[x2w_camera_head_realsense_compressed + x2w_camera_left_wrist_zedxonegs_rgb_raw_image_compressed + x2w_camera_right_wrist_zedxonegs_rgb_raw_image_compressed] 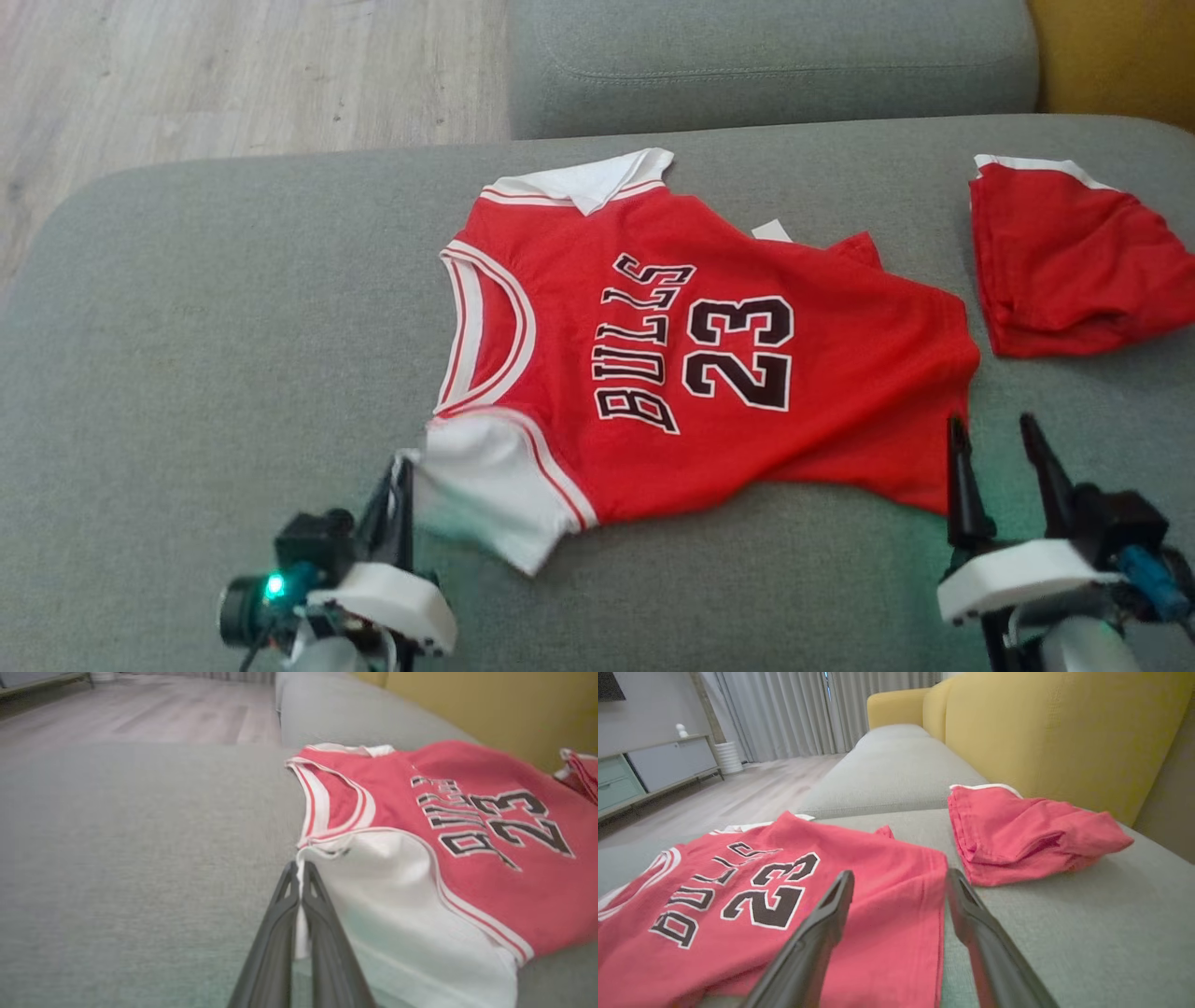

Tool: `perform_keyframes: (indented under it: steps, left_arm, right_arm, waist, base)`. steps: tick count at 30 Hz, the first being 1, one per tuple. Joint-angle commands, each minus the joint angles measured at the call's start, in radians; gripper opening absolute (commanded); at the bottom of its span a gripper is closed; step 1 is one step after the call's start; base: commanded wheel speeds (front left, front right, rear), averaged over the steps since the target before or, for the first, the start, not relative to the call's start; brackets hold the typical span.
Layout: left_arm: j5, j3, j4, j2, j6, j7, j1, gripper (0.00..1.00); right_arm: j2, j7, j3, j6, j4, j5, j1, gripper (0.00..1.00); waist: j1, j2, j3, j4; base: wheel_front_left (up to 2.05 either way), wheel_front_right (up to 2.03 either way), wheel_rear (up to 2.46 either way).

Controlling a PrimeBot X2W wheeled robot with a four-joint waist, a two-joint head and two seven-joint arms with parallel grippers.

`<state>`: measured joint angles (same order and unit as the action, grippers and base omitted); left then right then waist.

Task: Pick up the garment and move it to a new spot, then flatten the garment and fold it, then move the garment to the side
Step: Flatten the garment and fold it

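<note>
The garment [709, 373], a red jersey with white sleeves, "BULLS" and "23" on it, lies spread out on the grey sofa seat [233, 327]. My left gripper [397, 467] is shut on the edge of its near white sleeve; in the left wrist view the garment [467, 812] has a strip of white cloth pinched between the fingers of that gripper [300, 865]. My right gripper [991, 429] stands open at the garment's hem corner. In the right wrist view that gripper [900, 877] has one finger over the garment [738, 896] and the other over bare sofa.
A second red piece of clothing [1074, 261] lies folded at the right, also visible in the right wrist view [1027, 830]. A yellow sofa back [1041, 732] rises behind it. Another grey cushion [775, 56] adjoins the far edge. Wooden floor [187, 75] lies beyond the seat's left edge.
</note>
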<state>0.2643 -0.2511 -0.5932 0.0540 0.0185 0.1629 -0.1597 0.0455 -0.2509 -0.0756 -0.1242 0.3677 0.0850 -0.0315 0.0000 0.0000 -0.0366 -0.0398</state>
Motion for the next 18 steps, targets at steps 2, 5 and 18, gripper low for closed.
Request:
perform_keyframes:
  steps: [2, 5, 18]
  left_arm:
    - [0.008, 0.05, 0.061, 0.013, -0.003, 0.057, -0.055, 0.0]
    - [0.01, 0.073, 0.115, 0.013, -0.011, 0.09, -0.058, 0.0]
    - [-0.019, 0.087, 0.28, 0.001, 0.022, 0.099, -0.004, 0.0]
  right_arm:
    - [0.005, -0.006, 0.008, -0.007, 0.014, -0.013, -0.041, 1.0]
    - [0.005, 0.021, -0.007, -0.007, 0.078, -0.008, -0.048, 1.0]
    - [0.005, 0.103, -0.011, -0.007, 0.317, 0.147, -0.118, 1.0]
  waist:
    - [0.0, 0.0, 0.001, -0.003]
    - [0.0, 0.0, 0.004, -0.007]
    - [0.0, 0.0, 0.002, -0.027]
  base:
    - [0.0, 0.0, 0.0]
    - [0.0, 0.0, 0.0]
    - [0.0, 0.0, 0.0]
